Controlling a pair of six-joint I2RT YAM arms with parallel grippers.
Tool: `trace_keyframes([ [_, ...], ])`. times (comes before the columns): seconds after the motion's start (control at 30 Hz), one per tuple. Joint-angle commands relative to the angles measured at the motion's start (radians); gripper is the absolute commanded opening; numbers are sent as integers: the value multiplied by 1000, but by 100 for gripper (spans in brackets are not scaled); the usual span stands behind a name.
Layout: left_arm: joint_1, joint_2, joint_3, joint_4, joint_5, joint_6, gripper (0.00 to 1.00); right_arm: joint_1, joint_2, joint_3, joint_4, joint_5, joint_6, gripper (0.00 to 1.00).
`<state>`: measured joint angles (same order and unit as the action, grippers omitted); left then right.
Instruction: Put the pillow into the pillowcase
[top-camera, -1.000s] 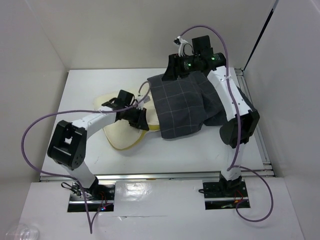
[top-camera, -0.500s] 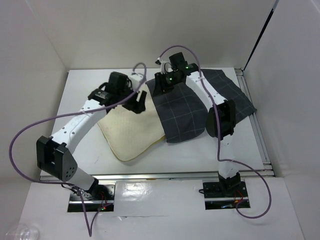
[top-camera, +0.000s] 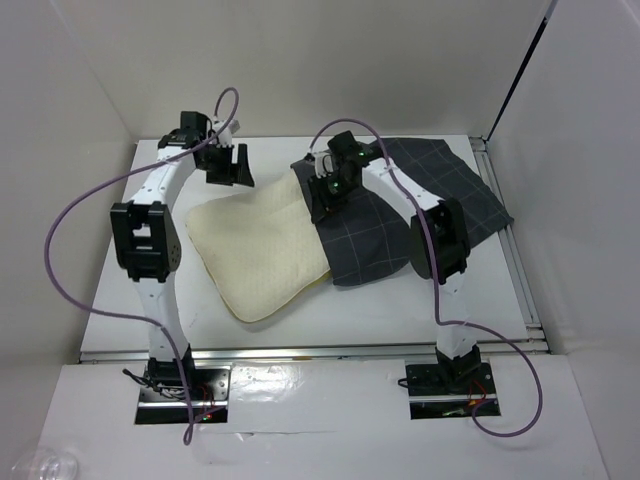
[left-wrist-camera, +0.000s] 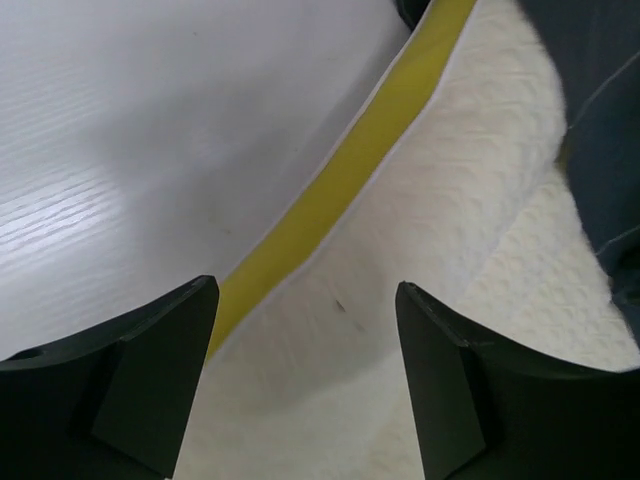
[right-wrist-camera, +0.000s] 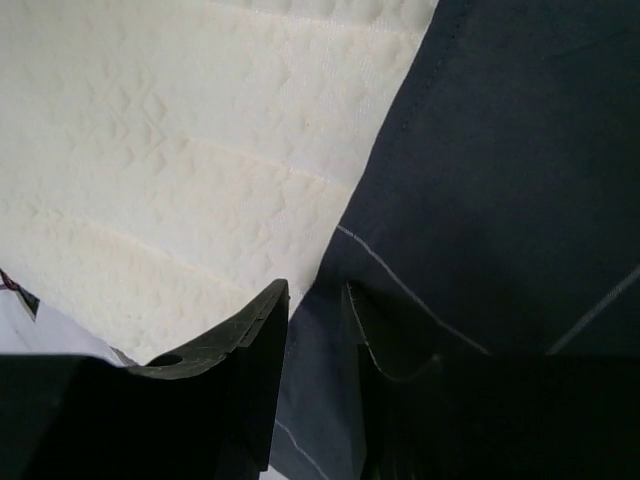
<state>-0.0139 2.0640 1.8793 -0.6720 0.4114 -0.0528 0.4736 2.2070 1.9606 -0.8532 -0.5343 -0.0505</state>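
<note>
The cream pillow (top-camera: 262, 252) lies flat on the table, its right end tucked under the edge of the dark grid-lined pillowcase (top-camera: 400, 215). My left gripper (top-camera: 226, 166) hovers open over the pillow's far left corner. In the left wrist view the left gripper (left-wrist-camera: 305, 335) frames the pillow (left-wrist-camera: 450, 200) and its yellow piping (left-wrist-camera: 340, 185), holding nothing. My right gripper (top-camera: 326, 196) sits at the pillowcase's left edge. In the right wrist view the right gripper (right-wrist-camera: 315, 320) hovers part open over the pillowcase (right-wrist-camera: 520, 150) hem, beside the pillow (right-wrist-camera: 180, 150).
White walls enclose the white table (top-camera: 160, 290) at the back and both sides. A metal rail (top-camera: 510, 250) runs along the right edge. Purple cables loop off both arms.
The left gripper let go of the pillow, opened and swung to the far left corner. The pillow spread flat. The right gripper moved to the pillowcase's left edge and closed partway above it.
</note>
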Motion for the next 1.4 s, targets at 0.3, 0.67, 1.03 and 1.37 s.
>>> trace_keyframes([
  [0.3, 22, 351, 273, -371, 532, 298, 89, 7, -138, -22, 23, 50, -26, 38],
  [0.67, 129, 222, 103, -419, 523, 404, 94, 26, -99, -2, 14, 40, -26, 38],
  [1.03, 212, 203, 33, -624, 567, 594, 98, 66, -81, 27, 14, 40, -26, 38],
  [1.37, 200, 215, -66, -590, 535, 679, 100, 85, -90, 6, 23, 68, -26, 39],
])
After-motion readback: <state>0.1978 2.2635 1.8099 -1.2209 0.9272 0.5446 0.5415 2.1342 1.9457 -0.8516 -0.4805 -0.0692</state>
